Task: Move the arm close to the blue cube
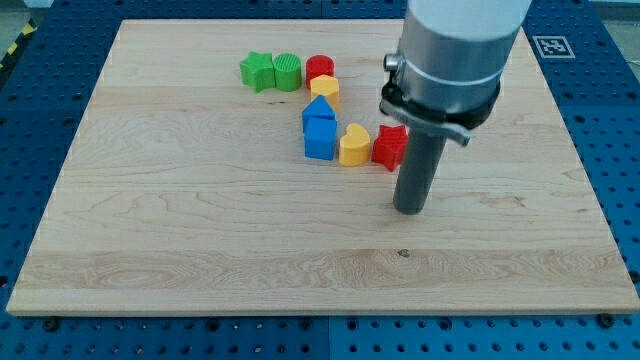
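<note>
- Currently my tip point(410, 210) rests at 4 o'clock from the blue cube point(320, 138); no jaws exist.
- Direct approach risks shoving the yellow heart point(353, 146) and red block point(389, 146).

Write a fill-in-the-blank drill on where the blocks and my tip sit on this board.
The blue cube touches the ___ heart on its right.
My tip sits to the view's ___ of the blue cube.
The red star lies between my tip and the ___ heart.
The two ___ blocks lie nearest the view's left.

Answers: yellow; right; yellow; green
</note>
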{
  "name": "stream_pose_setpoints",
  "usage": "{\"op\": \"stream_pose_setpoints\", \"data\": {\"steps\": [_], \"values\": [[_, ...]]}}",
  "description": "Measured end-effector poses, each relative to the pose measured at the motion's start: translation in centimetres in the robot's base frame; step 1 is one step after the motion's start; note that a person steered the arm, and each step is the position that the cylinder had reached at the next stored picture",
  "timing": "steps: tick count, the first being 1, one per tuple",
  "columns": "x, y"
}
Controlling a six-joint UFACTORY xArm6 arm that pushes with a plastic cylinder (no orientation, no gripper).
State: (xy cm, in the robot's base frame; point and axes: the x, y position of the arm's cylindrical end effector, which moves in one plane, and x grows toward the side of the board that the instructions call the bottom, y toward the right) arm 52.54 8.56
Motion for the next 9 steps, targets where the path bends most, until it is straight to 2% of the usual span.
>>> {"op": "stream_pose_setpoints", "data": {"steps": [1, 2, 3, 4, 6, 7, 9], "values": [[0.7, -3.4], [0.0, -9.7], [-2.3, -12.9], [-4.3, -13.2], [-4.8, -13.4], [-7.2, -13.5], [-7.8, -13.5]]}}
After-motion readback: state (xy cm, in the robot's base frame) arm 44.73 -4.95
